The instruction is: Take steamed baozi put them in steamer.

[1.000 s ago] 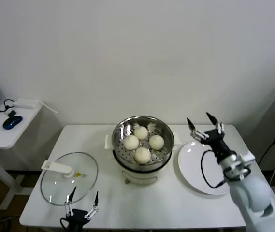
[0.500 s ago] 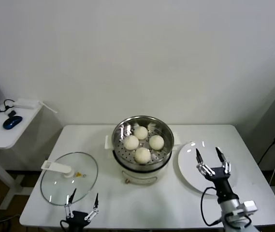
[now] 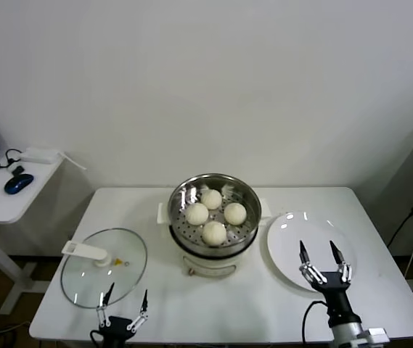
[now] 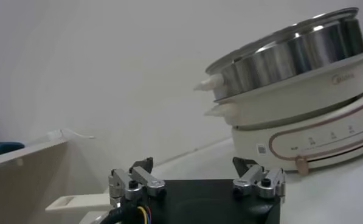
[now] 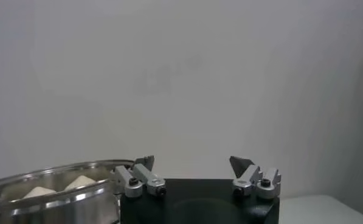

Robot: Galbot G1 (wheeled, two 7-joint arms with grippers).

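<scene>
Several off-white baozi [image 3: 214, 232] lie inside the shiny steel steamer [image 3: 180, 197] on its cream cooker base in the middle of the table. In the right wrist view the steamer [image 5: 47, 195] shows with bun tops [image 5: 81, 181] above its rim. My right gripper [image 3: 317, 252] is open and empty, well above the table by the front of the white plate [image 3: 286, 239], to the right of the steamer. My left gripper [image 3: 124, 296] is open and empty at the table's front edge, just in front of the glass lid. The left wrist view shows the steamer [image 4: 290, 55] from the side.
A round glass lid [image 3: 103, 274] with a white handle lies at the front left of the table. A side desk [image 3: 3, 199] with a blue mouse [image 3: 18, 183] stands to the left. A wall is close behind the table.
My right gripper has dropped from high beside the steamer's right to about the height of the steamer's rim by the front of the plate, staying open. The left gripper and the buns have not moved.
</scene>
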